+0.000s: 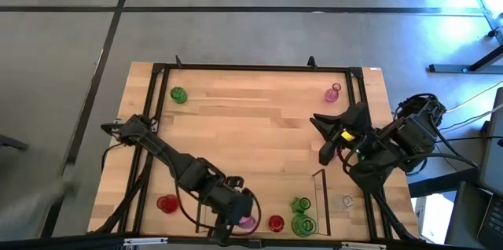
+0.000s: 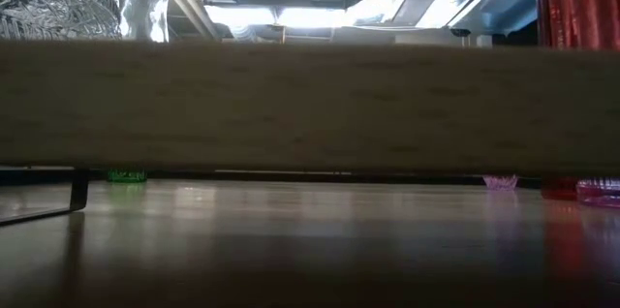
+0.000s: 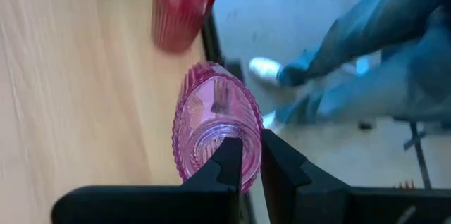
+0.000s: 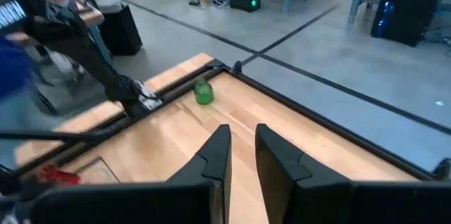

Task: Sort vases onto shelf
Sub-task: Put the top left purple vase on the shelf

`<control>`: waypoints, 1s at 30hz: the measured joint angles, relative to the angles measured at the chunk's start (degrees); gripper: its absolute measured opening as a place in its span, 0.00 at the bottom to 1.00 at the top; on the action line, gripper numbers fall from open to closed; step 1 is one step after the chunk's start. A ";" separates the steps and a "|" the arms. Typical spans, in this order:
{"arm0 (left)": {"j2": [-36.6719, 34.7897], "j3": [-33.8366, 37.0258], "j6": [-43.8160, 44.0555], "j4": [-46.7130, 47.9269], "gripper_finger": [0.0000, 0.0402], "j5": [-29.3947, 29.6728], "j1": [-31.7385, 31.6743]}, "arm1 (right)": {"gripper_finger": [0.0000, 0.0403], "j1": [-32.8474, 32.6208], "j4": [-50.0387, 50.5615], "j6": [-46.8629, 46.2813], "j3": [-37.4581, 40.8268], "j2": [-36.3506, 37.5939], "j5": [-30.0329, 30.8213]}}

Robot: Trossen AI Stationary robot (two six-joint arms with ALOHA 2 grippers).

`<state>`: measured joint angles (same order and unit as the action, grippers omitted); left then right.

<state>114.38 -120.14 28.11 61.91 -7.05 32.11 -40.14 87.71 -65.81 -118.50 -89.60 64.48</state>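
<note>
My left gripper is at the table's near edge, shut on a pink ribbed vase, which also shows under it from above. A red vase stands to its left. A second red vase and two green ones stand to its right, inside the thin dark shelf frame. A clear vase stands beyond that frame. A green vase and a pink vase stand at the far corners. My right gripper hovers at the right, its fingers slightly apart on nothing. My left gripper holds the pink vase by the rim of its mouth. One finger is inside the mouth and the other is outside, with the wall pinched between them. The fingers come from above, slanting down. The vase hangs tilted below them; whether its base touches the wood I cannot tell.
A black frame runs round the tabletop. A person's legs and shoe show just beyond the near edge. The middle of the table is bare wood. A wooden board blocks the middle band of the low view.
</note>
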 joint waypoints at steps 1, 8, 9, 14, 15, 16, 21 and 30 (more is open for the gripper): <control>0.30 0.00 0.00 0.72 0.05 -0.23 -0.23 | 0.12 0.00 1.21 -0.39 0.00 0.00 -0.11; 0.36 0.00 -0.65 2.15 0.05 2.35 -1.15 | 0.12 0.02 2.35 -1.42 0.07 0.15 0.30; 0.40 0.00 -0.58 2.05 0.05 2.59 -1.15 | 0.12 0.04 2.35 -1.43 0.07 0.17 0.48; 0.45 0.00 1.88 -0.54 0.05 4.85 -0.84 | 0.12 0.04 2.33 -1.92 0.07 0.20 1.49; 0.68 0.00 2.68 -0.29 0.05 5.32 -0.82 | 0.12 0.04 2.35 -1.92 0.07 0.20 1.50; 0.82 0.00 3.43 -0.24 0.05 5.68 -0.77 | 0.12 0.04 2.33 -1.92 0.07 0.20 1.50; 1.90 0.02 11.75 -3.84 0.05 8.30 -0.89 | 0.12 0.02 2.32 -1.49 0.07 0.20 1.13; 6.84 0.02 24.65 -7.29 0.05 9.19 0.26 | 0.12 -0.02 2.31 4.99 0.09 0.56 -1.71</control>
<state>121.22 -120.11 52.76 54.61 2.15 32.37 -40.16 90.02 -60.82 -118.41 -89.04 62.77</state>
